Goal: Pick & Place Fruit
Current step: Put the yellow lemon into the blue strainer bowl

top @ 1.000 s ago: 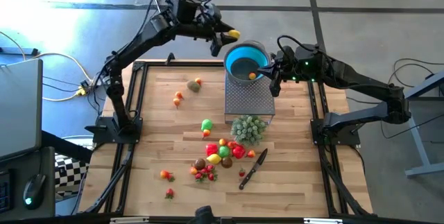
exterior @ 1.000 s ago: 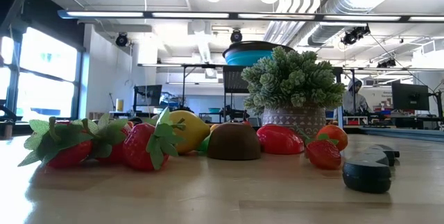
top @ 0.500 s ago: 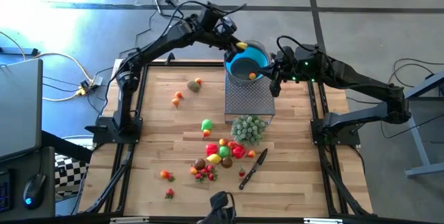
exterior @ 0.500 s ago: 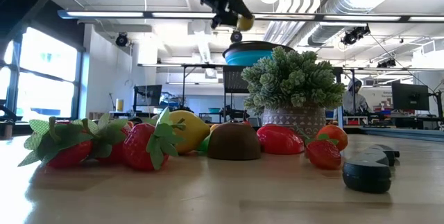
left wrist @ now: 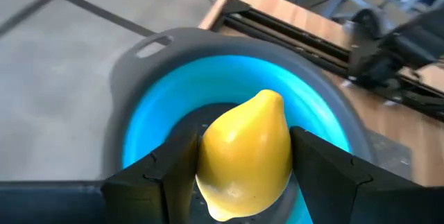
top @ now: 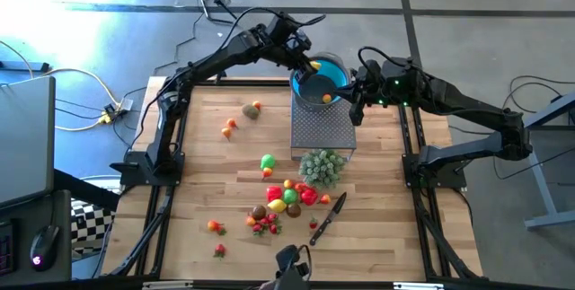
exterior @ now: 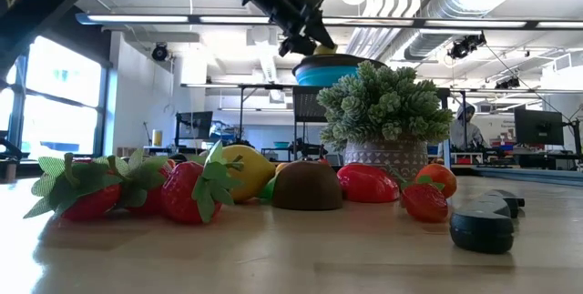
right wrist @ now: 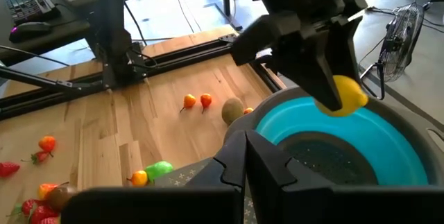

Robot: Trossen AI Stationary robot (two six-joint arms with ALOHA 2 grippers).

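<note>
My left gripper [top: 311, 63] hangs over the blue bowl [top: 329, 79], shut on a yellow lemon [left wrist: 243, 156]; in the low view the lemon [exterior: 324, 49] is just above the bowl's rim [exterior: 330, 60]. One small orange fruit [top: 326, 98] lies inside the bowl. My right gripper [top: 356, 93] stands at the bowl's right side, fingers shut at its grey rim. The other fruits lie on the table: a pile [top: 286, 198] near the front, a green one [top: 268, 161], and a few [top: 252, 110] toward the far left. My left gripper pinches the lemon [left wrist: 220, 182] between its two fingers [left wrist: 320, 175], one on each side of its body, its pointed tip [left wrist: 272, 98] forward. The fingers slant down from the table's left. The lemon is lifted clear, over the bowl's inside. My right gripper closes on the bowl's grey rim [right wrist: 251, 128] at the bowl's right side, coming about level from the table's right. Its own fingers [right wrist: 233, 160] hide the place of contact. The bowl stays upright on the metal stand.
The bowl sits on a grey perforated metal stand [top: 322, 130]. A pale green bushy cluster in a pot [top: 321, 166] stands in front of the stand. A black-handled knife [top: 329, 217] lies right of the fruit pile. Bare wood shows on the table's left [top: 198, 173].
My left gripper has carried the lemon rightward from beyond the bowl's far-left side to over the bowl, and has come down until the lemon is just above the rim. It has stayed shut on the lemon. My right gripper has kept still.
</note>
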